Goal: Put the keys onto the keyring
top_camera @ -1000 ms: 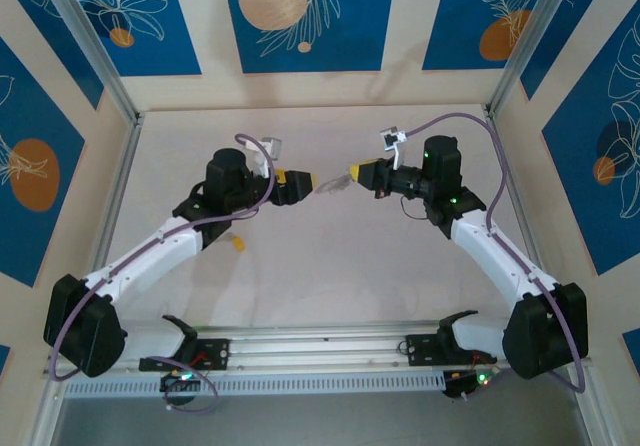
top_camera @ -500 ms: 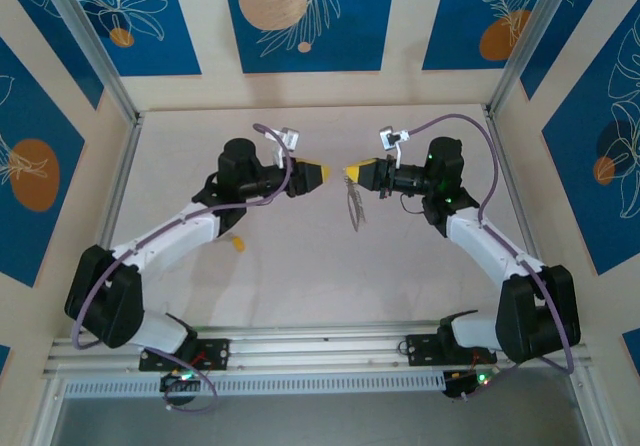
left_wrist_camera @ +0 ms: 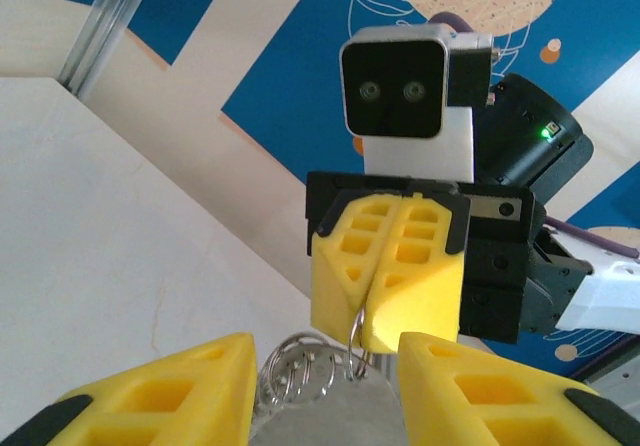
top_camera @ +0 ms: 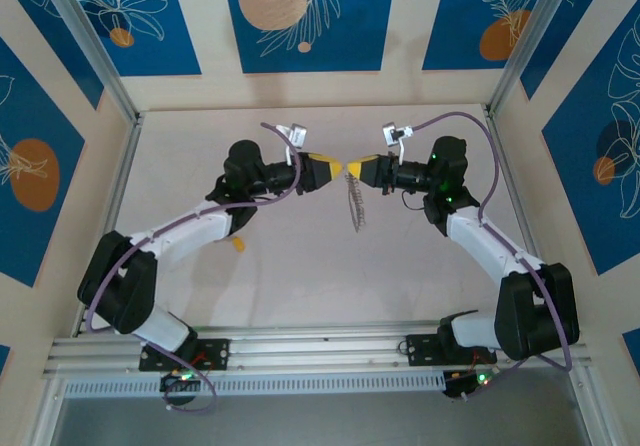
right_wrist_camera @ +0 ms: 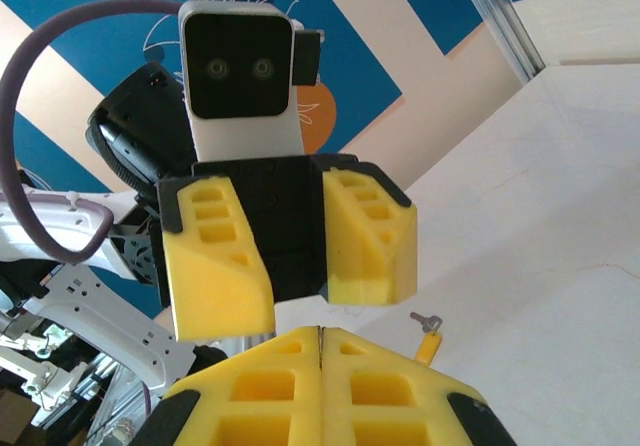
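Yellow right gripper (left_wrist_camera: 385, 338) is closed tight on the thin keyring (left_wrist_camera: 355, 336); its coils hang below.
Left gripper (right_wrist_camera: 297, 296), open and empty, should move in slowly and pinch the keyring.

We count two arms, the left arm (top_camera: 180, 234) and the right arm (top_camera: 485, 246). They carry two grippers, the left gripper (top_camera: 328, 171) and the right gripper (top_camera: 353, 172), with two yellow fingers (right_wrist_camera: 215, 276) apiece, four in all. There are two wrist cameras (left_wrist_camera: 405, 91) and two purple cables (top_camera: 462, 116). We find one keyring (left_wrist_camera: 353, 328) and one key. One yellow tag (top_camera: 238, 244) lies on the one table (top_camera: 300, 286).
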You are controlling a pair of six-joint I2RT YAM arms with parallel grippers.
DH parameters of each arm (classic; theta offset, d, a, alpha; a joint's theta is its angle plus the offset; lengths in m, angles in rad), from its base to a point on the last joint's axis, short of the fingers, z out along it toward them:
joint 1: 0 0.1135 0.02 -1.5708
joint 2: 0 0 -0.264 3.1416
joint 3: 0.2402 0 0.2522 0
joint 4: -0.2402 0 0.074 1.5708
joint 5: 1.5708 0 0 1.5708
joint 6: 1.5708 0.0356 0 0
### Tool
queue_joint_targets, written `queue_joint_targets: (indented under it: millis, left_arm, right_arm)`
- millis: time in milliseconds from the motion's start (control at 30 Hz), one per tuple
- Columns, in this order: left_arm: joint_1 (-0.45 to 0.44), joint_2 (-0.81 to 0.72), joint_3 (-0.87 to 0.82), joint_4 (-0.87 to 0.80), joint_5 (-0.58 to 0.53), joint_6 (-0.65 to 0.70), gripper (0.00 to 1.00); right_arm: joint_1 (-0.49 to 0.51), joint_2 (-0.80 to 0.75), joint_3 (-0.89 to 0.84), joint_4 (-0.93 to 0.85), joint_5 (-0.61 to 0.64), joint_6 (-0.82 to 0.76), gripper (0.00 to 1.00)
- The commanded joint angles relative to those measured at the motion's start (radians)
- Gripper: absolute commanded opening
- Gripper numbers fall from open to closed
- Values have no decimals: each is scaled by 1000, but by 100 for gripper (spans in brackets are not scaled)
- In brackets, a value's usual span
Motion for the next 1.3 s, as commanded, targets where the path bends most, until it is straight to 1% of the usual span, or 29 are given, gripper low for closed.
queue_joint_targets:
  millis: [0,367,500,800,1000,1067,1100,1267]
  left_arm:
    - [-20,11,8,71,34,-12,41]
    - [-31,39,3,129,28,-31,39]
    - [-34,58,15,162,38,-54,36]
    - [-45,70,23,198,48,-65,21]
    - [-62,76,32,226,63,-62,8]
    - [-65,75,32,225,63,-57,1]
    - [-65,75,32,222,63,-53,0]
    - [-66,66,17,212,49,-32,0]
  right_arm:
    - [-6,8,-5,51,9,36,0]
    - [-10,12,-17,101,10,90,0]
    - [-11,5,-20,106,10,100,0]
    - [-4,6,-24,104,17,103,0]
    - [-1,6,-31,97,30,104,0]
    - [-2,5,-31,97,35,106,0]
    - [-2,4,-32,96,37,108,0]
    - [-7,1,-29,80,55,110,0]
